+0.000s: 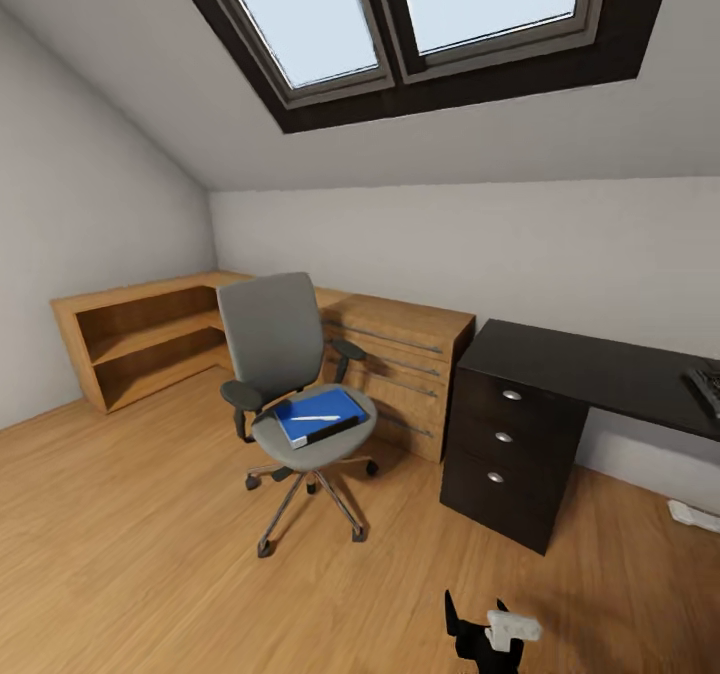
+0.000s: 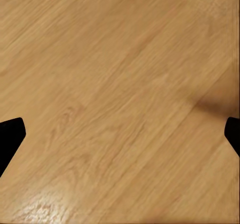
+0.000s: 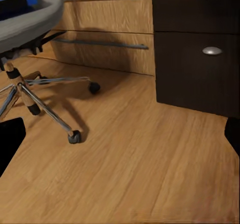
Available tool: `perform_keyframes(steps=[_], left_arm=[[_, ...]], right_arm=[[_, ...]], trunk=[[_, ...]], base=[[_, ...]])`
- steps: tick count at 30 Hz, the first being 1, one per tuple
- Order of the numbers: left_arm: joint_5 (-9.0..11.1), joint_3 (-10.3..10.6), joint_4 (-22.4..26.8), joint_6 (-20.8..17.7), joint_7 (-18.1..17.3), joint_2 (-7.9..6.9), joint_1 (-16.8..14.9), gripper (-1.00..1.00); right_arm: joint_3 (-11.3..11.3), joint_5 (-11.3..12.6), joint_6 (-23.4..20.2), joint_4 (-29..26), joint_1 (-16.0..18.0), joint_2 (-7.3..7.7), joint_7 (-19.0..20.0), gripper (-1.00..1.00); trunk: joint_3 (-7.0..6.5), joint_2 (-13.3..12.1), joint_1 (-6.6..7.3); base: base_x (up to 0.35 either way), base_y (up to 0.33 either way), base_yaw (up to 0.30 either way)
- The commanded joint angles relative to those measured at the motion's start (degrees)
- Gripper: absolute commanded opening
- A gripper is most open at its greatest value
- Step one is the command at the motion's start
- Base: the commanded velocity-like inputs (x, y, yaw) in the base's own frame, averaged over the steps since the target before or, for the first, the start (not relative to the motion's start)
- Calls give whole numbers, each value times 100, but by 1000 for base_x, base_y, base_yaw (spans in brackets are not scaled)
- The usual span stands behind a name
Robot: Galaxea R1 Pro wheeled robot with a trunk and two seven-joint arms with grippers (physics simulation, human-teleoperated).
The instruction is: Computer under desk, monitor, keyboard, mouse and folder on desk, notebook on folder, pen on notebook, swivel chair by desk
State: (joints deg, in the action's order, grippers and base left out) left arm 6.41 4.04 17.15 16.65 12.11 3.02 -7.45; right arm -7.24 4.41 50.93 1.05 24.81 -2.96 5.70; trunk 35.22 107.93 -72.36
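Observation:
The swivel chair (image 1: 285,354), grey with a chrome star base, stands on the wooden floor left of the desk (image 1: 600,366). On its seat lies the blue folder (image 1: 335,409) with the white pen (image 1: 313,418) across it; no notebook can be made out. The keyboard (image 1: 706,386) rests on the desk, cut off by the picture's right edge. My right gripper (image 3: 120,134) is open and empty, low over the floor, facing the chair's base (image 3: 47,107) and the desk's drawer unit (image 3: 200,49). Open too, my left gripper (image 2: 120,134) points at bare floor.
A light wooden dresser (image 1: 405,359) stands between chair and desk, with a low wooden shelf (image 1: 140,339) along the left wall. A small white object (image 1: 692,515) lies on the floor under the desk. The ceiling slopes with a skylight (image 1: 400,24).

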Motion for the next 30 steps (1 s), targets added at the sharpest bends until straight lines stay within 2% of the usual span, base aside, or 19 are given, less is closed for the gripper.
perform_keyframes(steps=[1,8,30], left_arm=[[60,44,-5,25,28,6,-2,100],[62,44,-10,31,28,22,-2,100],[62,39,-10,32,28,23,-2,100]], right_arm=[[-25,42,20,11,7,-52,-212,100],[-8,26,-12,9,7,-247,-909,100],[-8,16,-21,9,7,-260,-959,100]], trunk=[[-12,-39,23],[-105,-319,177],[-303,-1202,660]], base=[[0,0,-259],[0,0,-187],[0,0,-9]])
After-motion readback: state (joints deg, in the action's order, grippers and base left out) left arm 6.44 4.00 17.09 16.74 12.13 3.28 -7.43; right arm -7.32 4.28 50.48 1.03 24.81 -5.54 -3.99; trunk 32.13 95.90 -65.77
